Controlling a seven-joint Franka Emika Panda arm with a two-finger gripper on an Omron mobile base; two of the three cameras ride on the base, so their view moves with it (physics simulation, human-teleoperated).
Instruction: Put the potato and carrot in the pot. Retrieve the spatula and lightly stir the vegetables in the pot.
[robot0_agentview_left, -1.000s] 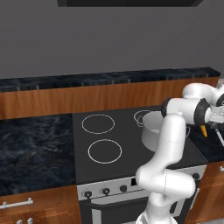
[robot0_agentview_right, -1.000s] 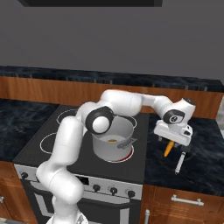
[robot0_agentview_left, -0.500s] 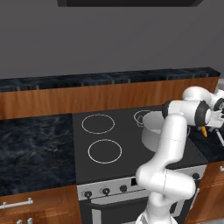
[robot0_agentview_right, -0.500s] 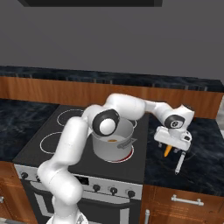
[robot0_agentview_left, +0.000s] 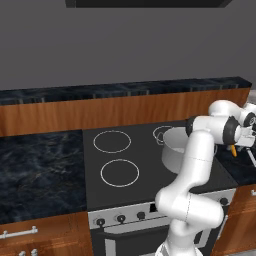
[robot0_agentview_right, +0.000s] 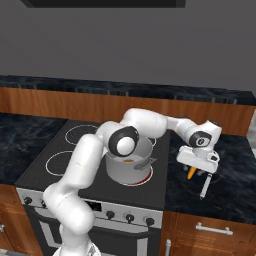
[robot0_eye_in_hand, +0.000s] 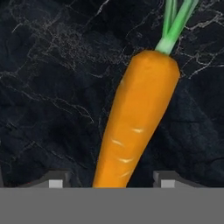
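Observation:
The orange carrot (robot0_eye_in_hand: 138, 118) with green leaves lies on the dark marble counter to the right of the stove, also seen as the carrot (robot0_agentview_right: 191, 173) below the hand. My gripper (robot0_eye_in_hand: 111, 183) points down at it, one fingertip on each side of its narrow end. A gap still shows at both sides, so the jaws are open and hold nothing. The silver pot (robot0_agentview_right: 116, 170) stands on the front right burner, with a small brownish lump inside that looks like the potato (robot0_agentview_right: 128, 160). The pale spatula (robot0_agentview_right: 205, 187) lies on the counter just right of the carrot.
The black stove top (robot0_agentview_left: 117, 172) has two marked burners on its left. Dark marble counter (robot0_agentview_left: 35, 172) runs on both sides, with a wooden backsplash behind. My arm reaches over the pot (robot0_agentview_left: 170, 150) to the right counter.
The hand has come down closer over the carrot, and its fingers have drawn nearer together around the carrot's narrow end. Pot and spatula have not moved.

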